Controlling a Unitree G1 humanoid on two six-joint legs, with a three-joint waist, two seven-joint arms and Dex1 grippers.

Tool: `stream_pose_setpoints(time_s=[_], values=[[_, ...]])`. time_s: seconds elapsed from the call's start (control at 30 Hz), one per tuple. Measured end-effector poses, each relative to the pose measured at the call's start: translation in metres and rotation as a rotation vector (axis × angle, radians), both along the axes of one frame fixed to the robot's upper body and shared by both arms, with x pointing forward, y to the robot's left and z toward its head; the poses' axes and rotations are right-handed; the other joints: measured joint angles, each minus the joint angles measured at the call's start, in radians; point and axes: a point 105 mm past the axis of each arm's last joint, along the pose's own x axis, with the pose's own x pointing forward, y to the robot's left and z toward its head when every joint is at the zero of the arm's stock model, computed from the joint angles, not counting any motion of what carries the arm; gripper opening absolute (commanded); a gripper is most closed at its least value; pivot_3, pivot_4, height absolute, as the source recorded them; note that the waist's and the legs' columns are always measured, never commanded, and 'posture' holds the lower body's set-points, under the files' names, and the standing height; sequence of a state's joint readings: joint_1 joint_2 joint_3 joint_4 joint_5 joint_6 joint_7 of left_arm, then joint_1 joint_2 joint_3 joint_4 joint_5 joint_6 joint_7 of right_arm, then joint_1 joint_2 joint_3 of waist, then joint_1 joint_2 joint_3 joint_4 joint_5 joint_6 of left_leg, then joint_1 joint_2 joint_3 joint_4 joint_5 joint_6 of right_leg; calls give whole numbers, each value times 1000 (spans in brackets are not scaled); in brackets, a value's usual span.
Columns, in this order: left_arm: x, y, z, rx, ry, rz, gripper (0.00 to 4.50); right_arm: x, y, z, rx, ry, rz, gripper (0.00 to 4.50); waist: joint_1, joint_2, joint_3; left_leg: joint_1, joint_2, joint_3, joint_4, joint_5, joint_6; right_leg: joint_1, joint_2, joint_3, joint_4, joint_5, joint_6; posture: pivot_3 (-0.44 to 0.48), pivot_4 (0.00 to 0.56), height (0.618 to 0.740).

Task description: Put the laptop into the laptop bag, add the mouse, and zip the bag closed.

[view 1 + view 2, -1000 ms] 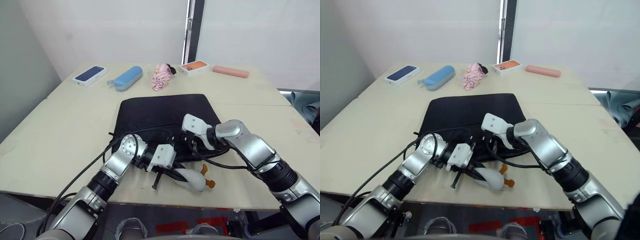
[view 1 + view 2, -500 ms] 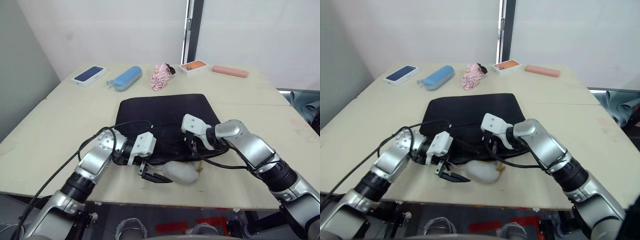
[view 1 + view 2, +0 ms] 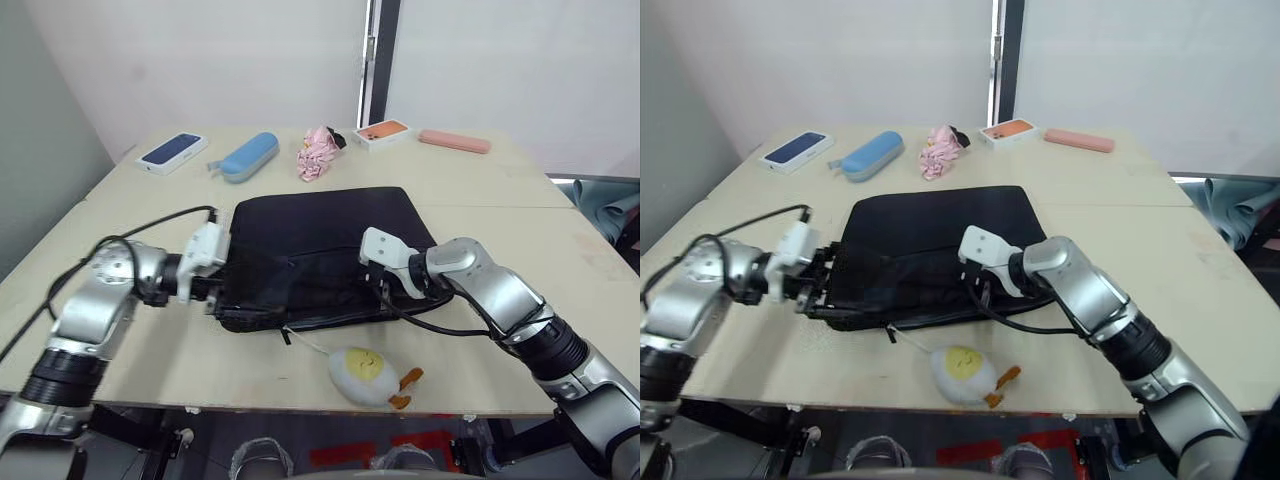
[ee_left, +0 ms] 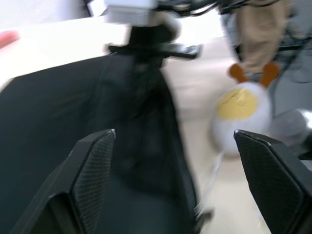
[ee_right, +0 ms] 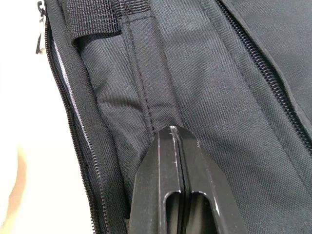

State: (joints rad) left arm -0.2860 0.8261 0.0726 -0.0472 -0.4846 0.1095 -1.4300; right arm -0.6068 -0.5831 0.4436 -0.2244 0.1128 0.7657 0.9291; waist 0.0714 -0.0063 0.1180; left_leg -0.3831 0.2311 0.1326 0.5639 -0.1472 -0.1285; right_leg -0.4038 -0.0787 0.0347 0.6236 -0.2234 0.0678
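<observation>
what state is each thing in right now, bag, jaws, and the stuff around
laptop bag: flat on the table, zipper along its near edge partly open
left gripper: jaws open, at the bag's left end
right gripper: jaws shut, pressed on the bag's fabric
duck toy: lying on the table, tied to the bag by a cord, near the front edge
blue case: shut

The left gripper (image 4: 173, 180) is seen with its two black fingers (image 4: 92, 170) spread wide over the laptop bag (image 4: 53, 131). A white duck toy (image 4: 241, 119) lies just beside the bag.
</observation>
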Motion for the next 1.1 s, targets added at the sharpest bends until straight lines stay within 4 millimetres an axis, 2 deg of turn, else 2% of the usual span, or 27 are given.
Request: stream_pose_setpoints(time_s=[0.1, 0.23, 0.4, 0.5, 0.63, 0.7, 0.73, 0.8, 0.87, 0.93, 1.0, 1.1], values=[[-2, 12, -18, 26, 23, 41, 4099, 0, -2, 1, 26, 16, -10, 0, -1, 0, 0, 0, 0, -1, 0, 0, 0, 0, 0, -1, 0, 0, 0, 0, 150, 740], [-2, 16, -27, 43, -32, 55, 4099, -1, -7, 10, 129, 95, -45, 0, 6, 1, 2, -1, 1, -1, 0, 0, 0, -1, 0, -1, 0, 0, 0, 0, 150, 740], [5, 23, -27, 10, -63, 111, 4099, -13, -17, 46, 245, 87, -29, 0, 19, 1, 2, -7, 1, -1, -1, 0, 0, -6, 1, -1, 0, 0, 0, 0, 150, 740], [7, 27, -27, 13, -67, 118, 4099, -33, -41, 64, 278, 76, -30, 0, 35, 0, 2, -7, 1, -1, -2, 0, 0, -7, 1, -2, -2, 0, 0, 0, 150, 740], [8, 27, -26, 16, -54, 112, 4138, -45, -74, 75, 295, 72, -100, 1168, 36, 0, 2, -6, 1, 0, -2, 0, 0, -6, 1, -1, -1, 0, 0, 0, 150, 740], [8, 30, -27, 24, -34, 113, 4138, -49, -90, 83, 329, 60, -148, 1991, 33, 0, 2, -6, 1, 0, -2, 0, 0, -6, 1, 0, 0, 0, 0, 0, 150, 740], [8, 31, -27, 27, -30, 111, 4138, -49, -94, 86, 336, 51, -159, 2149, 31, 0, 2, -5, 1, 1, -2, 0, 0, -7, 1, 0, 0, 0, 0, 0, 150, 740], [7, 36, -27, 51, -16, 102, 4138, -57, -112, 94, 338, 33, -210, 2954, 34, 0, 2, -5, 1, 1, -2, 0, 0, -7, 1, 0, 0, 0, -1, 0, 150, 740], [8, 41, -26, 67, -9, 109, 4138, -63, -127, 99, 330, 20, -255, 3577, 34, 0, 2, -5, 1, 2, -2, 0, 0, -6, 1, 1, 0, 0, -1, 0, 150, 740], [10, 41, -25, 74, -19, 100, 4138, -72, -135, 99, 336, 33, -267, 4341, 36, 0, 2, -5, 1, 2, -2, 0, 0, -6, 1, 1, 0, 0, -1, 0, 150, 740], [10, 40, -29, 103, -27, 91, 4138, -78, -140, 103, 358, 40, -270, 4470, 36, 0, 2, -5, 1, 2, -2, 0, 1, -6, 1, 1, 0, 0, -1, 0, 150, 740], [12, 36, -43, 139, -39, 63, 4138, -85, -149, 119, 400, -14, -282, 4470, 36, 0, 2, -4, 1, 2, -1, 0, 1, -6, 1, 1, 1, 0, -1, 0, 150, 740]])
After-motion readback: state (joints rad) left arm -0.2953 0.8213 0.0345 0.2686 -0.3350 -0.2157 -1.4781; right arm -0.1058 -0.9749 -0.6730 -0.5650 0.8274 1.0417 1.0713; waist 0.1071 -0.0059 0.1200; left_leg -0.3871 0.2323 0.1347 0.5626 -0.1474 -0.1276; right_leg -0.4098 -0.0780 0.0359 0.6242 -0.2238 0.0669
